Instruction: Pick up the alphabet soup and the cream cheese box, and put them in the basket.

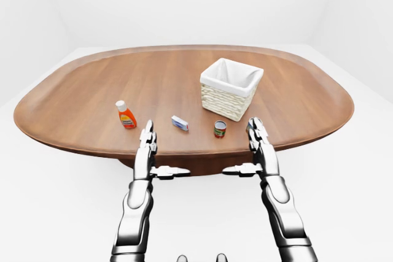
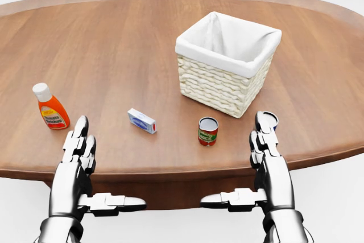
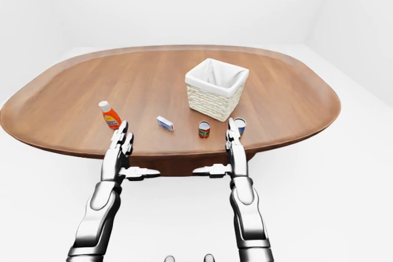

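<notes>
Two robot hands hang at the near edge of the desk (image 2: 142, 44), both spread open with fingers straight and thumbs pointing inward toward each other, holding nothing. The left robot hand (image 2: 79, 157) and the right robot hand (image 2: 264, 152) look poised as a ready stance, palms facing in so either could sweep forward. Between them and a little beyond the fingertips stands the tomato sauce can (image 2: 208, 131), upright, closer to the right robot hand. The cream cheese box (image 2: 141, 120) lies flat just beyond and right of the left robot hand. So it looks like one target per hand. The basket (image 2: 222, 81), white-lined and nothing visible inside, sits past the tomato sauce can, up and left of the right robot hand. An orange bottle (image 2: 51, 109) stands just left of the left robot hand's fingertips, and the soup can (image 3: 240, 126) peeks out behind the right robot hand's fingers
</notes>
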Available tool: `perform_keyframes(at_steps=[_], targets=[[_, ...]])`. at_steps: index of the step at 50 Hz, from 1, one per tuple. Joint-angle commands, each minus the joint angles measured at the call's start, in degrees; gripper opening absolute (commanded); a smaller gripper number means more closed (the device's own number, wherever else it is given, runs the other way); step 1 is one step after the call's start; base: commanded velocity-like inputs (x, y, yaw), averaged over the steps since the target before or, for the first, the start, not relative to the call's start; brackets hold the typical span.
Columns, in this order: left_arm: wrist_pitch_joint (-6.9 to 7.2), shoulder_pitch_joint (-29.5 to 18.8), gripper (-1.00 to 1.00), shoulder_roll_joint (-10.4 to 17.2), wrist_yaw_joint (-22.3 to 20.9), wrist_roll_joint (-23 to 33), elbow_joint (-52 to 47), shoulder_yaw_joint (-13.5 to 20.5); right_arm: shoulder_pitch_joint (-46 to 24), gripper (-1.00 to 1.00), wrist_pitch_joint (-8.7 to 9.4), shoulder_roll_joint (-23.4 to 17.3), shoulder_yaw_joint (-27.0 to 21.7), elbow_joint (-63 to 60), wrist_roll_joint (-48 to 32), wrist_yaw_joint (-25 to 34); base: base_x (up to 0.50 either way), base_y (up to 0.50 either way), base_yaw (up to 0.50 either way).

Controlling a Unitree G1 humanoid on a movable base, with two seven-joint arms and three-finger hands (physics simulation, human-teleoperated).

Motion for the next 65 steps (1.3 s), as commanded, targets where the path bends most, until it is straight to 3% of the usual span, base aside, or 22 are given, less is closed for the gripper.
perform_keyframes(at_steps=[1, 2, 4, 6, 15, 24, 30, 31, 33, 36, 38, 42, 43, 44, 50, 65], targets=[[0.07, 0.1, 1.0, 0.7, -1.4, -0.3, -0.1, 1.2, -0.2, 1.0, -0.42, -0.7, -1.4, 0.8, 0.7, 1.4, 0.0, 0.0, 0.0], [-0.14, 0.0, 1.0, 0.7, -1.4, -0.3, 0.2, 1.2, -0.4, 1.0, -1.32, -0.7, -1.5, 1.1, 0.8, 1.3, 0.0, 0.0, 0.0], [-0.41, -0.1, 1.0, 0.7, -1.5, -0.2, 0.7, 1.2, -0.3, 1.0, -1.23, -0.7, -1.5, 0.8, 0.7, 1.2, 0.0, 0.0, 0.0], [0.2, 0.2, 1.0, 0.6, -1.5, -0.2, -0.2, 1.1, -0.1, 1.0, -0.92, -0.7, -1.4, 0.2, 0.7, 1.1, 0.0, 0.0, 0.0], [-0.9, -0.1, 1.0, 0.7, -1.6, -0.1, 1.2, 1.2, -0.2, 1.0, -2.07, -0.7, -1.6, 1.1, 0.6, 0.7, 0.0, 0.0, 0.0], [0.36, 0.4, 1.0, 0.6, -1.5, 0.1, -0.4, 1.0, -0.4, 1.0, -1.9, -0.6, -1.8, 0.8, 0.9, 0.2, 0.0, 0.0, 0.0], [-0.41, 0.0, 1.0, 0.6, -1.6, -0.1, 0.5, 1.2, -0.7, 1.0, -2.47, -0.7, -2.4, 0.9, 0.9, -1.1, 0.0, 0.0, 0.0], [0.31, 0.4, 1.0, 0.6, -1.5, -0.1, -0.6, 1.0, -0.8, 1.0, -2.83, -0.8, -2.5, 1.3, 1.2, -1.0, 0.0, 0.0, 0.0], [-0.3, 0.1, 1.0, 0.6, -1.6, -0.1, 0.3, 1.1, -0.6, 1.0, -2.24, -0.7, -2.6, 0.2, 1.1, -1.8, 0.0, 0.0, 0.0], [0.6, 0.5, 1.0, 0.5, -1.5, 0.0, -1.1, 0.9, -1.0, 1.0, -2.97, -0.9, -3.4, 0.7, 0.7, -3.7, 0.0, 0.0, 0.0], [-0.79, -0.1, 1.0, 0.6, -1.6, -0.2, 0.9, 1.2, -1.2, 1.0, -3.55, -0.9, -3.7, 1.2, 1.5, -3.8, 0.0, 0.0, 0.0], [0.37, 0.6, 1.0, 0.5, -1.5, 0.0, -1.1, 0.9, -1.2, 1.0, -4.17, -0.9, -3.8, 0.9, 1.2, -5.2, 0.0, 0.0, 0.0], [-1.03, 0.0, 1.0, 0.6, -1.7, -0.2, 1.0, 1.2, -1.5, 1.0, -4.93, -0.9, -4.3, 1.6, 1.1, -6.3, 0.0, 0.0, 0.0], [-1.12, -0.1, 1.0, 0.7, -1.7, -0.2, 1.1, 1.3, -1.7, 1.0, -5.01, -0.9, -4.6, 1.8, 1.1, -7.1, 0.0, 0.0, 0.0], [-0.07, 0.3, 1.0, 0.6, -1.6, -0.1, -0.2, 1.1, -2.4, 1.0, -4.7, -1.2, -5.3, 1.9, 0.8, -10.7, 0.0, 0.0, 0.0], [-1.27, -0.5, 1.0, 0.7, -1.4, -0.2, 1.5, 1.5, -3.5, 1.0, -5.01, -1.9, -7.0, 3.2, 2.3, -14.4, 0.0, 0.0, 0.0]])
